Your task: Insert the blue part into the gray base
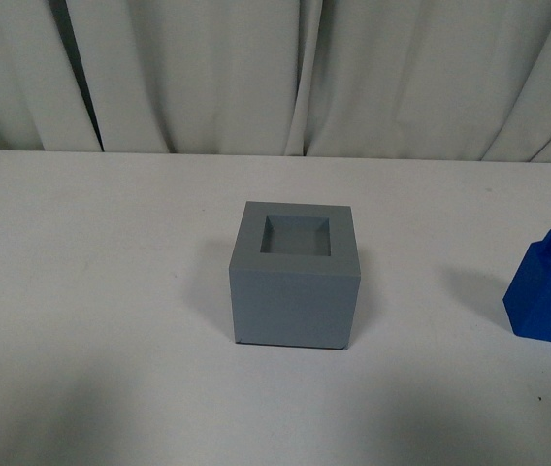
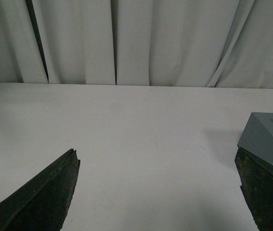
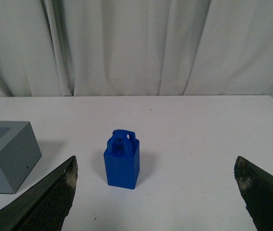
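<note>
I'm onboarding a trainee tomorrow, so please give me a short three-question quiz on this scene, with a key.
1. True or false: the blue part already sits in the recess of the gray base.
2. Which wrist view shows the blue part whole? A) left B) right
3. Fill in: in the front view, the blue part stands on the gray base's ___ side.
Key: 1 false; 2 B; 3 right.

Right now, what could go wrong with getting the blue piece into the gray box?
The blue part stands tall and narrow before the open right gripper; a nudge could topple it. The gray base has a square recess, so a twisted part may catch on its rim.
</note>
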